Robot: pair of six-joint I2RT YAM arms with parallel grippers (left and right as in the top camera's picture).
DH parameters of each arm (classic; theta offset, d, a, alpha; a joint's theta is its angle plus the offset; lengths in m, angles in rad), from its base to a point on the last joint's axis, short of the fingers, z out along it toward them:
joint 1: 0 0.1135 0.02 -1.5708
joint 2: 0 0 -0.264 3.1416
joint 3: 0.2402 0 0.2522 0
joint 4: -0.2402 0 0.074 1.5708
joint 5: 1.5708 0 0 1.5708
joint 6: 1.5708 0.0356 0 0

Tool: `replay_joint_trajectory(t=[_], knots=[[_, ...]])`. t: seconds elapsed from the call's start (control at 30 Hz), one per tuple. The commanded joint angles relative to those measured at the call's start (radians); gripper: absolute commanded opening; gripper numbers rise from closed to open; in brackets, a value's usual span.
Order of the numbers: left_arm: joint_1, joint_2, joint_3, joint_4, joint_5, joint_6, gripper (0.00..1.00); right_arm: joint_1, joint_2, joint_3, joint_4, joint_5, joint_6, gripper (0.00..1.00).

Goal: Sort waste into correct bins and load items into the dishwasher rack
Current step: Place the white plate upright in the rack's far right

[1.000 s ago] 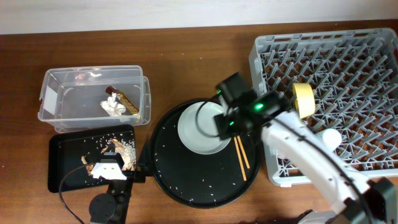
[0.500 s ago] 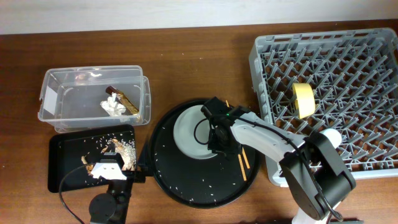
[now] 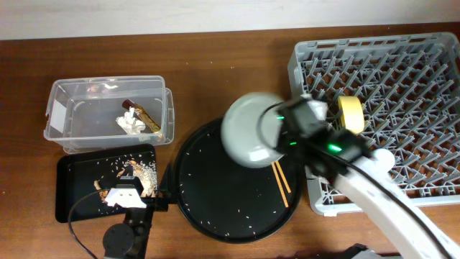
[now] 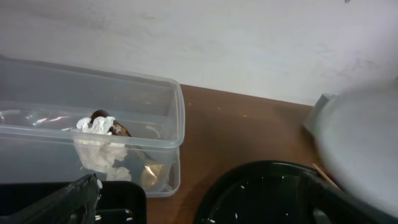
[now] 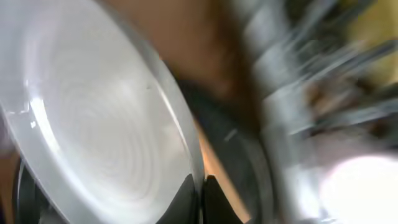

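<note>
The grey dishwasher rack (image 3: 402,79) is taking the right side of the table, and the yellow bowl (image 3: 351,115) is already standing on edge between its pegs. A pale round thing (image 3: 382,160) near the rack's front is maybe a cup; I cannot tell.

On the round black tray (image 3: 215,216) in the middle, loose rice grains (image 3: 231,229) are lying.

The clear tub (image 3: 68,97) is holding the crumpled tissue (image 3: 131,124) and the wrapper stick (image 3: 144,115). The shallow black tray (image 3: 75,198) is holding the food scraps (image 3: 140,173). So the waste is looking sorted.

The right gripper (image 5: 199,193) is pinching the rim of the plate (image 3: 248,129), which is hanging tilted over the round tray's far edge, just beside the rack. The left gripper (image 4: 202,186) is resting with its jaws spread, grasping nothing.

The two chopsticks (image 3: 280,183) are waiting on the round tray. The pink cup is not showing.
</note>
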Motion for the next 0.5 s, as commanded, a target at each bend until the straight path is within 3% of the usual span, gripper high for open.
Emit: replay_joint_trajectory(t=[0.0, 0.07, 0.2, 0.27, 0.37, 0.47], knots=[[-0.001, -0.005, -0.008, 0.003, 0.004, 0.012, 0.99, -0.099, -0.125, 0.018, 0.001, 0.588, -0.042, 0.04], [-0.001, -0.005, -0.008, 0.003, 0.004, 0.012, 0.99, -0.186, -0.136, 0.018, 0.038, 0.733, -0.105, 0.04], [-0.001, -0.005, -0.008, 0.003, 0.004, 0.012, 0.99, -0.399, -0.058, 0.018, 0.198, 0.779, -0.377, 0.04], [-0.001, -0.005, -0.008, 0.003, 0.004, 0.012, 0.99, -0.480, 0.017, 0.018, 0.308, 0.789, -0.582, 0.04], [-0.001, -0.005, -0.008, 0.003, 0.004, 0.012, 0.99, -0.504, 0.145, 0.018, 0.489, 0.946, -0.834, 0.04], [-0.001, -0.005, -0.008, 0.003, 0.004, 0.012, 0.99, -0.470, 0.242, 0.018, 0.579, 0.962, -0.993, 0.04]])
